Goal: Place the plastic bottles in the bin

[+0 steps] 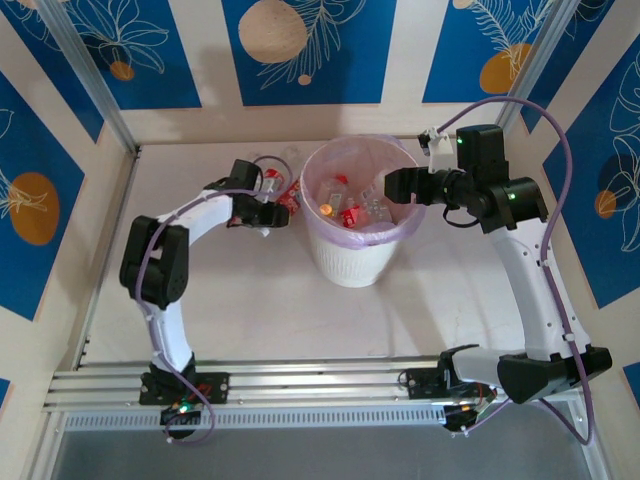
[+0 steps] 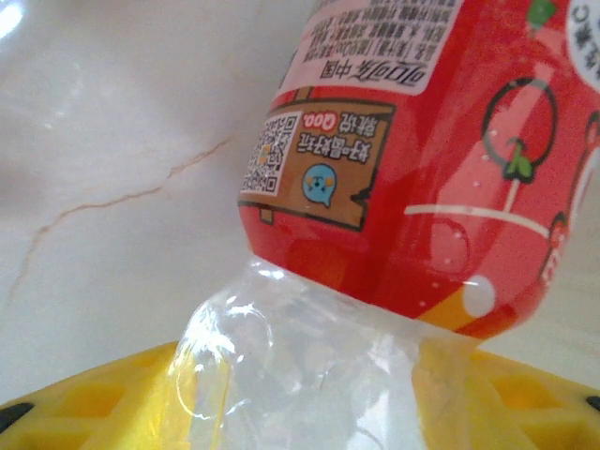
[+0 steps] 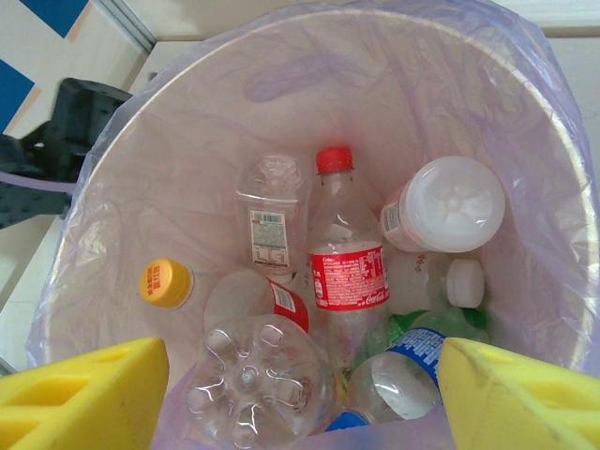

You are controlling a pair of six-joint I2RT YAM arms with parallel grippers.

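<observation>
The red-labelled bottle (image 2: 422, 187) is held just off the table (image 1: 250, 290) just left of the bin (image 1: 355, 262). Its clear end sits between the pads of your left gripper (image 2: 309, 403), which looks clamped on it. You're at the pick-up: next, lift it clear and carry it right, over the bin. Your left arm reaches forward, elbow bent outward. Your right gripper (image 1: 392, 185) hangs over the bin, jaws apart, empty.
</observation>
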